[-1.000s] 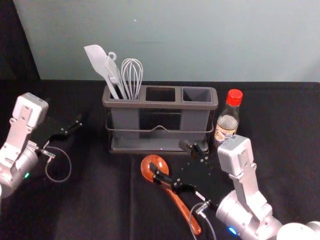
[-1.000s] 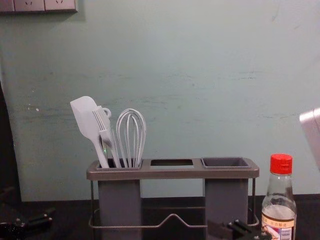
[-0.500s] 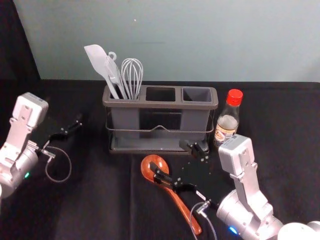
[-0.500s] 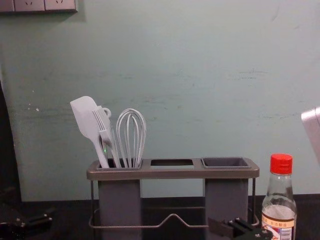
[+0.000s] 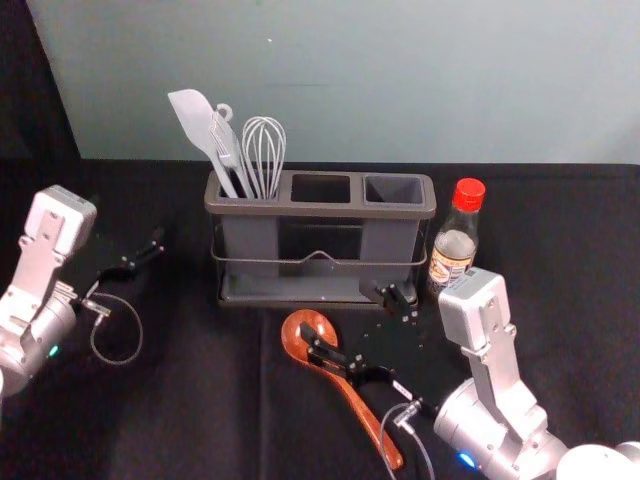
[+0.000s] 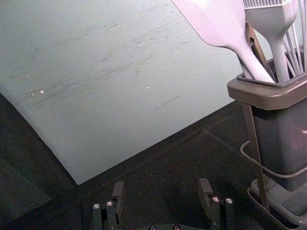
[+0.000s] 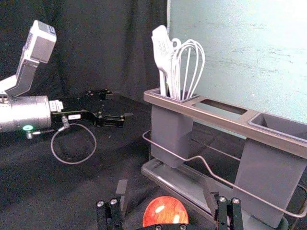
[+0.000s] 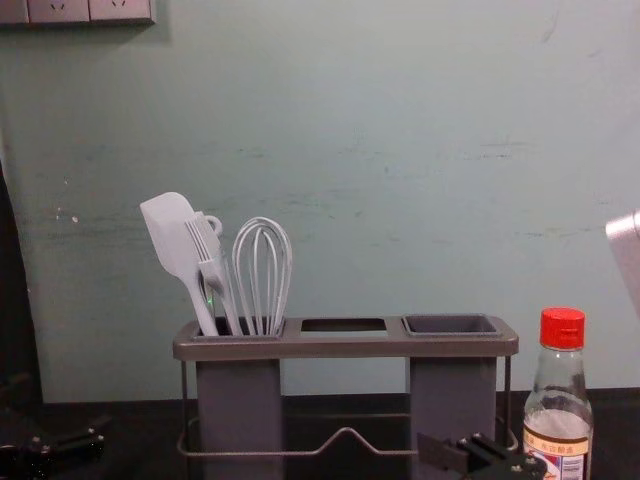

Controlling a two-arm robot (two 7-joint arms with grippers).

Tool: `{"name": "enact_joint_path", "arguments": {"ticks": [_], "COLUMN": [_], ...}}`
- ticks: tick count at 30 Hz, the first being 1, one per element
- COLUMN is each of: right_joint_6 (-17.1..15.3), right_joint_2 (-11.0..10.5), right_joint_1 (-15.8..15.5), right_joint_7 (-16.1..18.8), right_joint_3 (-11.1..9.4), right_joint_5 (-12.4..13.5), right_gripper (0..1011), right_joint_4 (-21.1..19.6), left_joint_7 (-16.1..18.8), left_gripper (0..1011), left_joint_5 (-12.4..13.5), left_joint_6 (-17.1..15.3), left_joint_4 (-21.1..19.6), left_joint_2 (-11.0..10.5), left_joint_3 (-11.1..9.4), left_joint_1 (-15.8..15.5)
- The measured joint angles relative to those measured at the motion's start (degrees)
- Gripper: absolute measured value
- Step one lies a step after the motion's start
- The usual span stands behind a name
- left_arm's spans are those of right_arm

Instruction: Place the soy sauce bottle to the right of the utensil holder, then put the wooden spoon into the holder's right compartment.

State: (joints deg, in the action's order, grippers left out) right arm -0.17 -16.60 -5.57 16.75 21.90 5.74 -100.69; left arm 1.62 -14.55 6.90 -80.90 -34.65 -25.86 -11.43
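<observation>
Reddish-brown wood marks the one wooden spoon [image 5: 350, 398] in the head view, lying on the black cloth [image 5: 210, 400] in front of the utensil holder [image 5: 330, 209], bowl toward the holder. One soy sauce bottle [image 5: 455, 243] with a red cap stands upright just beside the holder's right end. The holder has three openings: the left compartment bears a spatula [image 5: 190, 115], a brush [image 5: 226, 145] and a whisk [image 5: 265, 150], one of each; the middle opening [image 5: 321, 188] and the right compartment [image 5: 395, 190] hold nothing. Of two grippers, the right gripper [image 5: 336, 312] is over the spoon's bowl end, spread; the left gripper [image 5: 135, 228] is parked left of the holder. Against the earlier frame, spoon, bottle and holder have not moved, and the right arm has shifted barely at all.

Left wrist view: two fingers [image 6: 205, 194] stand wide apart with nothing between them, the holder's left end near.

Right wrist view: the right gripper [image 7: 165, 191] also has its two fingers well apart, the spoon's bowl showing between them, ungripped; whether either finger touches it, I cannot tell.

Chest view: one bottle, upright, right of the holder, with part of the right gripper low before it. The silvery arm part [image 8: 628, 240] at the right edge sits a touch farther right than before.
</observation>
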Motion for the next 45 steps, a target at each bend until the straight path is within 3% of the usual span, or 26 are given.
{"name": "enact_joint_path", "arguments": {"ticks": [45], "right_joint_6": [0.0], "right_joint_2": [0.0], "right_joint_1": [0.0], "right_joint_7": [-0.01], "right_joint_3": [-0.02], "right_joint_5": [0.05], "right_gripper": [1003], "right_joint_4": [-0.05], "left_joint_7": [0.0], "left_gripper": [1000], "left_joint_5": [0.0], "left_joint_6": [0.0], "left_joint_4": [0.0], "left_joint_2": [0.0], "left_joint_3": [0.0], "left_joint_1": [0.0]}}
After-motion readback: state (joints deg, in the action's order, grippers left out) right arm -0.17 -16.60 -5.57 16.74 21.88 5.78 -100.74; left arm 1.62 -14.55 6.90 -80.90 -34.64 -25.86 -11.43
